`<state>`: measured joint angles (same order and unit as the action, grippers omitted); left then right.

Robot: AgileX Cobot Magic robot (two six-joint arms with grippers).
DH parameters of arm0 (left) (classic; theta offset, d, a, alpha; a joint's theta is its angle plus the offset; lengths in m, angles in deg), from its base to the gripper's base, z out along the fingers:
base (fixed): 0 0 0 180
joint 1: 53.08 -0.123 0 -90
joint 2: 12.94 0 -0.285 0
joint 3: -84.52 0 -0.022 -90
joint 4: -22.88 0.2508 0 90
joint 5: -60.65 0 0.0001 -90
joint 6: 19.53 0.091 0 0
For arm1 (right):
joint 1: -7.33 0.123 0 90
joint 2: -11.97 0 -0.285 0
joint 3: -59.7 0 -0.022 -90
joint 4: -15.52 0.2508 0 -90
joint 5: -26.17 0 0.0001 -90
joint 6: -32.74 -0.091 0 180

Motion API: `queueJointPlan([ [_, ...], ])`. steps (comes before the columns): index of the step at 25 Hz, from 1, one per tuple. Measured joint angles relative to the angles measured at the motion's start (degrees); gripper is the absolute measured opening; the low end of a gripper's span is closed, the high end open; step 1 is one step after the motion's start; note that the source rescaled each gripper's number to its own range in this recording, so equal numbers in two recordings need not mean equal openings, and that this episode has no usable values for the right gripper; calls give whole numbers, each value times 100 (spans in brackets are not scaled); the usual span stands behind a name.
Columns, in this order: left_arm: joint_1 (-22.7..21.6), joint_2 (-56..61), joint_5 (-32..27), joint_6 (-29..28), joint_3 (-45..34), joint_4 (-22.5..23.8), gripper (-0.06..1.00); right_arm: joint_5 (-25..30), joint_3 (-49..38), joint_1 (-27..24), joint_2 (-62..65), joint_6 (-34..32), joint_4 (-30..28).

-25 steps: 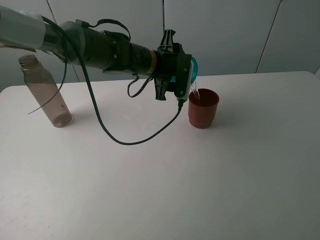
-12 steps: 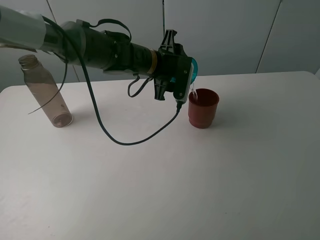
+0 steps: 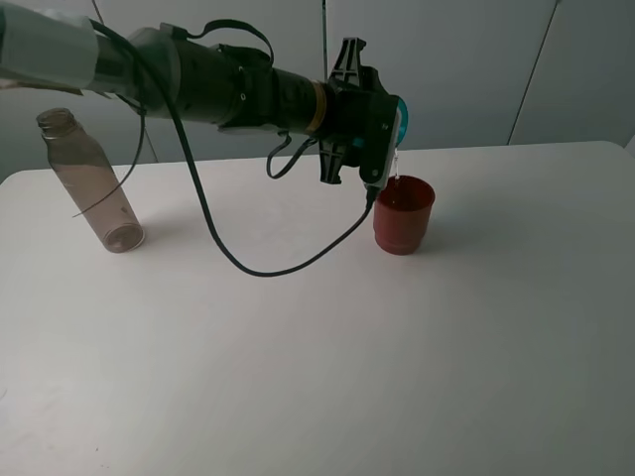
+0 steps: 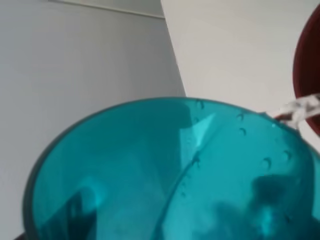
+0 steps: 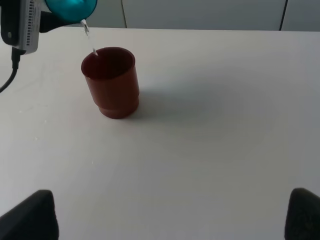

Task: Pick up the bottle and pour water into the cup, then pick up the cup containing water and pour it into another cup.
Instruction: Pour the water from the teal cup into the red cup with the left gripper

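**Two pours: second one nearly spent**

One thin thread of water falls from the teal cup into the red cup, which stands upright on the white worktop. The teal cup is tipped far over, just above and beside the red cup's rim, held aloft by the left claw; its fingers are hidden behind the cup and housing, so a pinch on the cup is my judgement from its being carried in the air. The bottle stands well apart on the worktop's left and looks empty, so I judge the first pour done and the second close to finished; what may remain is draining the last drops and righting the cup.

The lower half of the left wrist view is filled by the teal wall, beaded with droplets, so no fingers show there. How much water sits in the red cup cannot be made out. The right claw shows only as two dark tips set wide apart, holding nothing.
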<state>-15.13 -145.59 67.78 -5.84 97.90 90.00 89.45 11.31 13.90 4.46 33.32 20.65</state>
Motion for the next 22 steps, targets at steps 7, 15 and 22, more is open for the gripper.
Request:
queueJointPlan([
  [7,53,-109,-78,478,34,39,8,0,0,0,0,0,0],
  [15,97,-114,-127,1225,34,39,8,0,0,0,0,0,0],
  [22,110,-123,-127,1687,34,39,8,0,0,0,0,0,0],
])
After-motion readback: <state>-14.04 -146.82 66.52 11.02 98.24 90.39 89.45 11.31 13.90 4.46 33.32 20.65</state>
